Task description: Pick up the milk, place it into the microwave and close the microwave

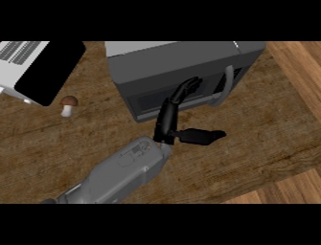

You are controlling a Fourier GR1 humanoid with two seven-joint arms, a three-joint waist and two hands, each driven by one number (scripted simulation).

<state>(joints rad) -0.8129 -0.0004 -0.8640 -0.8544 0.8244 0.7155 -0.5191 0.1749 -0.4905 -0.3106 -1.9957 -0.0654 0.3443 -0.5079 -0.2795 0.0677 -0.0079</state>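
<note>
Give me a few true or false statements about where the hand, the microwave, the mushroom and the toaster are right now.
1. The microwave door is shut. True.
2. The hand holds a milk carton. False: its straight fingers reach the microwave door, and no milk is in view.
3. A mushroom stands on the counter left of the microwave. True.
4. The toaster sits at the right edge. False: it is at the upper left.
5. Both hands show. False: only one hand is in view.

The grey microwave (184, 72) stands on the counter, door shut.
</note>
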